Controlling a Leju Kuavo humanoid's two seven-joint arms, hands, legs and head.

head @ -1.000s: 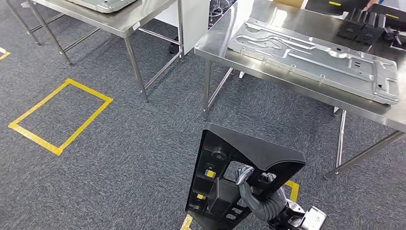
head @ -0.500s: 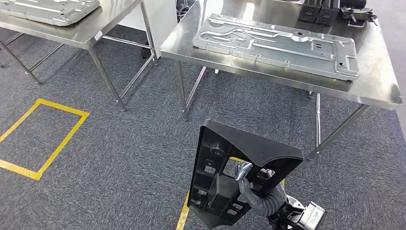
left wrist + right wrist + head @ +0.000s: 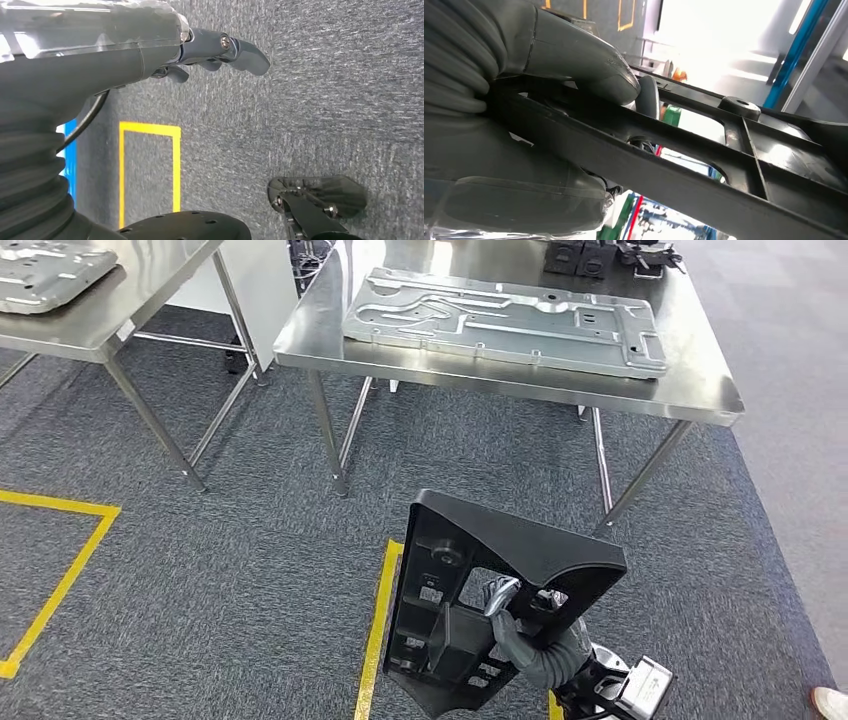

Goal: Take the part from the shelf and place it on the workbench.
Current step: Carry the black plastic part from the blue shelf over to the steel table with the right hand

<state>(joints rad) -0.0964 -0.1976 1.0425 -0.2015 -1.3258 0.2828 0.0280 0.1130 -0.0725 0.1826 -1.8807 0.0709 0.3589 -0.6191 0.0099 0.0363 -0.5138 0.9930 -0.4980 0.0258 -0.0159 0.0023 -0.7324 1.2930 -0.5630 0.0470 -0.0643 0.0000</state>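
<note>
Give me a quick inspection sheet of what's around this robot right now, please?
Surface: steel workbench ahead, carrying a large grey metal plate; small dark items at its far edge.
Job's things: black plastic part, held upright above the carpet, not yet on the bench.
Clutter: a second steel table to the left with another metal plate on it.
Hands: right hand grips the part through an opening; left hand hangs over the carpet, holding nothing, fingers apart.
Cables: a thin black cable at the left wrist.
Surroundings: grey carpet with yellow tape lines; a shoe at the lower right corner.
</note>
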